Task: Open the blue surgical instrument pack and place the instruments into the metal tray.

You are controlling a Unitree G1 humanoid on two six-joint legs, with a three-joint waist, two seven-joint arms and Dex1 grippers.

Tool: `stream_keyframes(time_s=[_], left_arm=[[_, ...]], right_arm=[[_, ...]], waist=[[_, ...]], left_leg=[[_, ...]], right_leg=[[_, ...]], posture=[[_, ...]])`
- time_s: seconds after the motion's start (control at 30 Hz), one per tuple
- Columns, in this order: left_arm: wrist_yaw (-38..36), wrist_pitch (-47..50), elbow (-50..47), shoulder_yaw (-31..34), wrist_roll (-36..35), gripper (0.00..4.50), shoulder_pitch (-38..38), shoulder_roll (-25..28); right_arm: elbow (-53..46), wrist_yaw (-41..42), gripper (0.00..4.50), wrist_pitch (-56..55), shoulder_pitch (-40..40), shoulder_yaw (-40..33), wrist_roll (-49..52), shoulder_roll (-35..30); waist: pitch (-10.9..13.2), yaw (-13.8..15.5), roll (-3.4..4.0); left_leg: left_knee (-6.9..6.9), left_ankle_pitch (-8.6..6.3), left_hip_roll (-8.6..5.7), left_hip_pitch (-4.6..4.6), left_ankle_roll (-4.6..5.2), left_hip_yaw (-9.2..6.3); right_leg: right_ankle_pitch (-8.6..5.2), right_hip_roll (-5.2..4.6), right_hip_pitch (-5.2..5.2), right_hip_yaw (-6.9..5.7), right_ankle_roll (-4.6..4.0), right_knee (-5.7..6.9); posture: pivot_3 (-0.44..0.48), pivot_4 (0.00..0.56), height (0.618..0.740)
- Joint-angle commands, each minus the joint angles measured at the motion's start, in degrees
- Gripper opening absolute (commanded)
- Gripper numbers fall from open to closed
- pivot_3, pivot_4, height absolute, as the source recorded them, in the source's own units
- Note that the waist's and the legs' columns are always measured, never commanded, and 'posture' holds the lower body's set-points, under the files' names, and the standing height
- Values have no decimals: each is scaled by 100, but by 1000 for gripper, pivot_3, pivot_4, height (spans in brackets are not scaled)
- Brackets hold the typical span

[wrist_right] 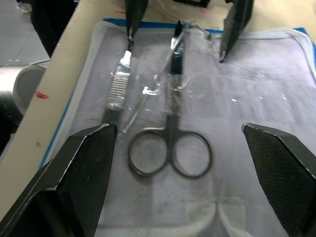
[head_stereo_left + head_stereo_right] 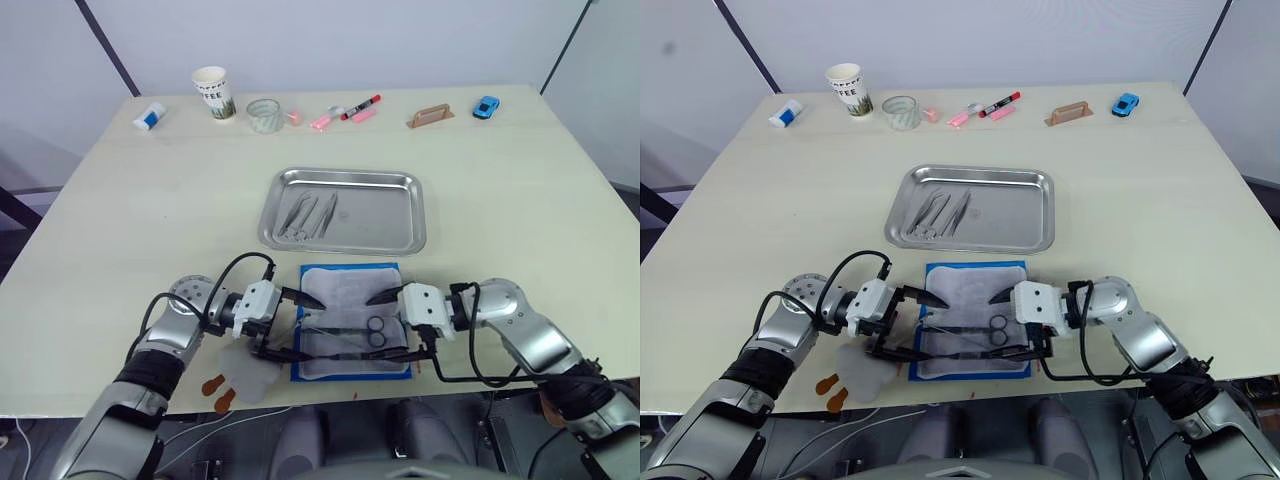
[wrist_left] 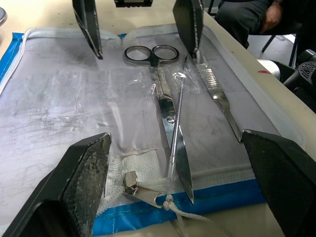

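Observation:
The blue surgical instrument pack (image 2: 352,320) lies unzipped and flat near the table's front edge, pale lining up. On the lining rest ring-handled scissors (image 3: 158,74), a thin probe (image 3: 178,108) and a ridged straight handle (image 3: 217,94). My left gripper (image 2: 297,326) is open over the pack's left side. From the right, my right gripper (image 2: 392,327) faces it, open around the scissors (image 1: 170,143) without holding them. The metal tray (image 2: 400,235) sits just behind the pack with a few slim instruments (image 2: 310,213) in its left half.
Along the far edge stand a paper cup (image 2: 213,93), a small glass cup, pink and red markers (image 2: 345,112), a brown holder (image 2: 430,117) and a blue toy car (image 2: 486,107). A pale soft toy lies at the front left by my left arm.

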Motion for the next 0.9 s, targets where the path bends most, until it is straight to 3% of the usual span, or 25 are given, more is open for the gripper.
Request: stream_keyframes(time_s=[0.03,0.9], left_arm=[[-238,110,273,-107,326,4461,195,52],[-238,159,198,-50,355,4461,224,56]], right_arm=[[17,-22,4500,92,-52,-102,-20,-33],[9,98,4500,678,-122,239,-208,-16]], waist=[[0,0,0],[-1,-10,1]], left_leg=[[0,0,0,0,0,0],[-2,0,0,2,1,0]], right_leg=[[0,0,0,0,0,0],[0,3,0,2,0,0]], posture=[[0,150,737],[0,150,737]])
